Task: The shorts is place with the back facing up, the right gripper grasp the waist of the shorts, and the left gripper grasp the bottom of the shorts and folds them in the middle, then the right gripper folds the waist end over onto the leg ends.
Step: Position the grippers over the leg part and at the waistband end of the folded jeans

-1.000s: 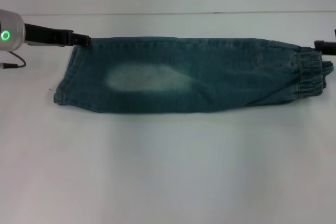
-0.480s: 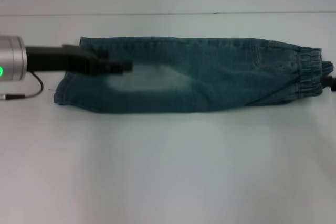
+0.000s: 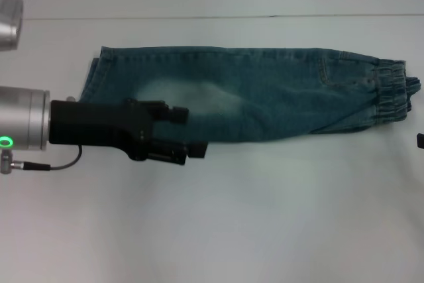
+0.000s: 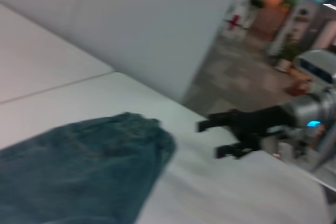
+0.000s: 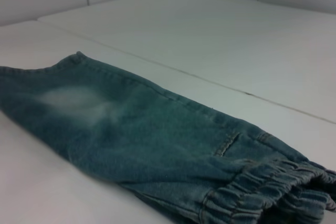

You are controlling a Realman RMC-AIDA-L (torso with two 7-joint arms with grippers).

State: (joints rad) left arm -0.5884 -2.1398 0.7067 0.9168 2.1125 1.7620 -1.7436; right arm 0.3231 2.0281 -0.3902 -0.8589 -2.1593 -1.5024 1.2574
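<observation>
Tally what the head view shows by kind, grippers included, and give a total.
Denim shorts: 1, lying flat on the white table
Grippers: 2, left gripper over the leg end, right gripper at the frame edge beside the waist
Tables: 1
Total: 4

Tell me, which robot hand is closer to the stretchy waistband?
Right. The right gripper sits just beside the waistband; the left gripper is over the leg end of the shorts.

Flat white table (image 3: 265, 217), thin seam line across its far side; pale grey wall (image 4: 157, 19) behind; blurred room with orange patches beyond wall edge.
</observation>
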